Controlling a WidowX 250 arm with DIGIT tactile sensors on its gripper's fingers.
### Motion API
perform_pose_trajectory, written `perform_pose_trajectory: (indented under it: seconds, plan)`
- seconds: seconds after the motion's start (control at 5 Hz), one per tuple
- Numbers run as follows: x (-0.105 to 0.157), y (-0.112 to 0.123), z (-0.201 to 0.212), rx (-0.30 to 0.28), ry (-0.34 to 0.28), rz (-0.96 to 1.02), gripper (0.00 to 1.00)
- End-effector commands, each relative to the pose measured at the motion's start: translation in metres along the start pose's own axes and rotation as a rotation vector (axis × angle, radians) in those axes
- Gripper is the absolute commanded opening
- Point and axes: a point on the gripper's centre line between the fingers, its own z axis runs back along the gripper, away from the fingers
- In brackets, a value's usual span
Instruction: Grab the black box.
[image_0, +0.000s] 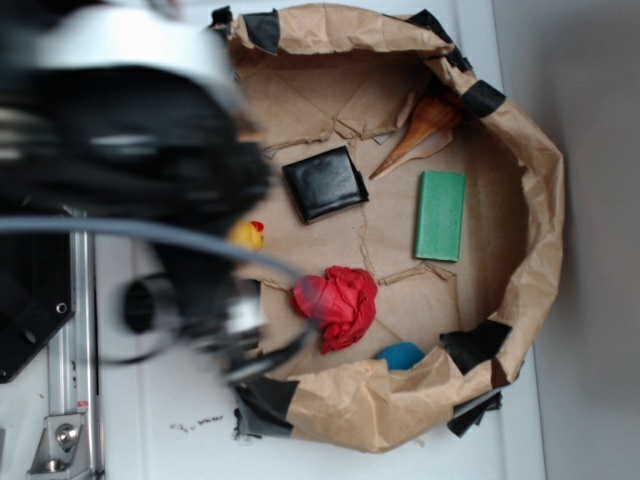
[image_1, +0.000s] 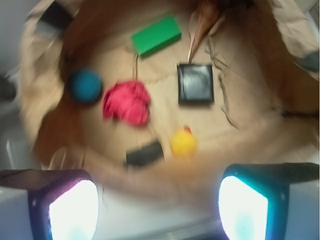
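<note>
Lying well ahead of the tool (image_1: 155, 200), black box (image_1: 195, 83) on brown paper (image_1: 240, 75); tool fingers spread apart, empty

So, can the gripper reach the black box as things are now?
Probably yes. The black box lies flat on the paper with open space around it; the red cloth and yellow duck lie apart from it. The gripper is open, well short of it.
</note>
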Motion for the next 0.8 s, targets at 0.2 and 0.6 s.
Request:
perform_pose_trajectory:
  seconds: [0.2,0.6]
  plan:
    - [0.035,0.011,-0.032,0.018,0.011,0.058,1.0]
    - [0.039,0.035,-0.061,-0.041,-0.041,0.127,1.0]
